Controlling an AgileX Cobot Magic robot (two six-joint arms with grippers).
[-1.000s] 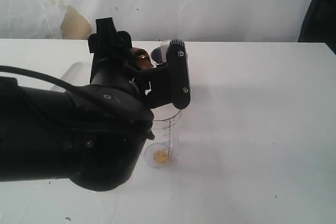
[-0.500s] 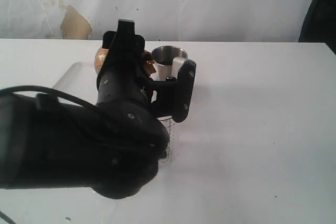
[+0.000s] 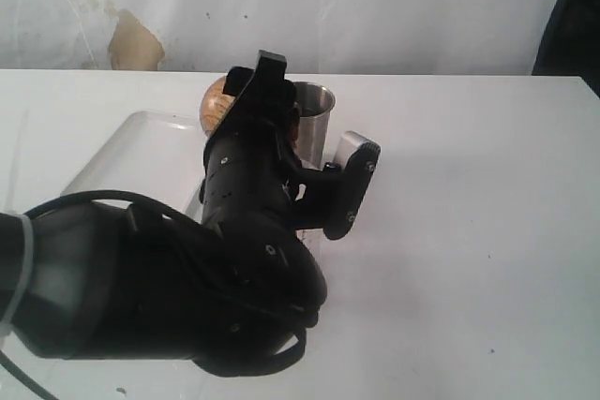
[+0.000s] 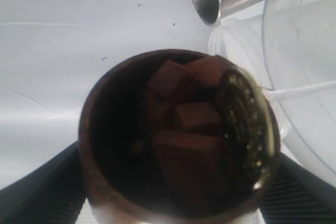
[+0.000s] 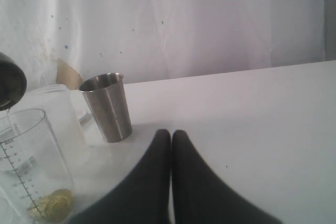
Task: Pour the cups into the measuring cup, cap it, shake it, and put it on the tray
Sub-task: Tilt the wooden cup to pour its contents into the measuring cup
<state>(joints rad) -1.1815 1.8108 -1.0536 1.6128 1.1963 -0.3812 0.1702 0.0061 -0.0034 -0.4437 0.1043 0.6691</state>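
White tabletop [image 3: 487, 231] below, our left fingers [image 4: 42, 195] clasp the wooden cup [image 4: 176, 135] by its sides, which we judge light, stiff and slick; our right fingers [image 5: 157, 182] are closed, empty.

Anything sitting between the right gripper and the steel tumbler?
Nothing visible. Only bare table lies between the shut right gripper and the steel tumbler; the measuring cup stands off to one side.

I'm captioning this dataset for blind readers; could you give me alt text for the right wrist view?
The right gripper, shut, points across a white table toward an upright steel tumbler. Beside the tumbler stands the clear measuring cup with graduation lines and yellow bits at its bottom, a frosted cup behind it.
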